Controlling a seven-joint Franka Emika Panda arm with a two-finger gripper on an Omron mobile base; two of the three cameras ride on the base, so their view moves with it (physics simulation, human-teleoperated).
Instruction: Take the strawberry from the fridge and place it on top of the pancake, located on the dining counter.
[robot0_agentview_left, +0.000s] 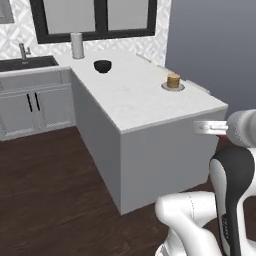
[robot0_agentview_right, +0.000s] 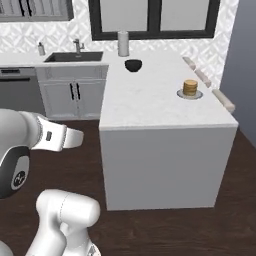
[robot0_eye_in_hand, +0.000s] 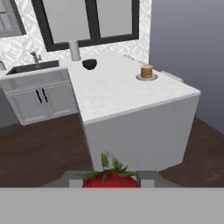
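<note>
Currently the hand is clamped on the strawberry, its red body and green leaves showing between the dark tips in the hand view. The pancake sits on its grey plate at the far right of the desk, well apart from the berry, with the desk's near edge between them. A black bowl and a pale cylinder stand at the far left. Risks, as judged: the small berry may slip from a light grip in transit; the arm may clip the near edge on approach; released off-centre, the berry would likely roll off the stack onto the plate.
</note>
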